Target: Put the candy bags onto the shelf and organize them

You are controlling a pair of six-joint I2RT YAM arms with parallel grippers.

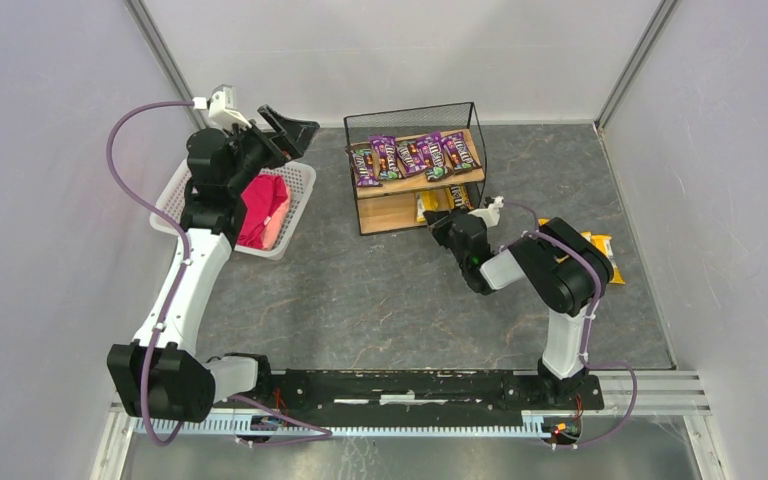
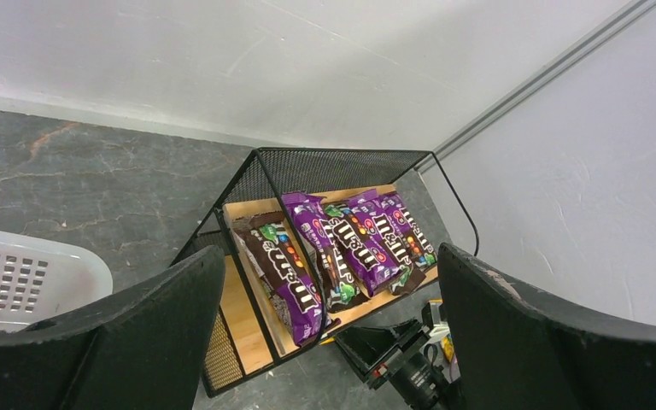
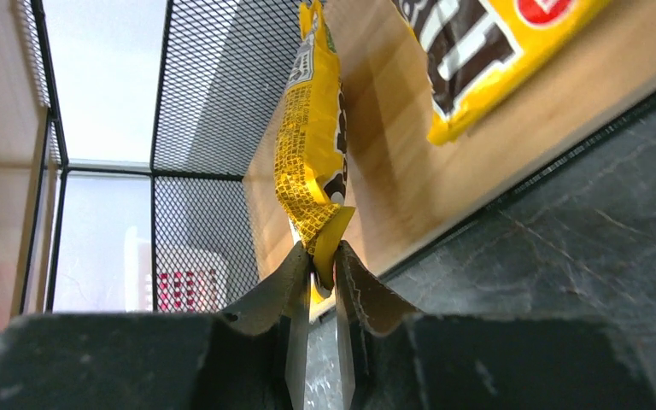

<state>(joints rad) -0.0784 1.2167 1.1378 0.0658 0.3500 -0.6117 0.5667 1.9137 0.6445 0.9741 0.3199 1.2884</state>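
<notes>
Purple bags (image 1: 415,155) line shelf (image 1: 388,212) top; right gripper (image 3: 325,256) pinches yellow bag (image 3: 312,145) at shelf's lower tier; loose bags (image 1: 600,243) wait right of shelf.

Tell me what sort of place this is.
Probably a robot test cell, not a shop: bare white panels wall in a dark tabletop, left arm and right arm bolted to a rail, a staged shelf holding candy bags.

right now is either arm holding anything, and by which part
The right gripper pinches a yellow candy bag by its end seam; the left gripper is open, holding nothing.
</notes>
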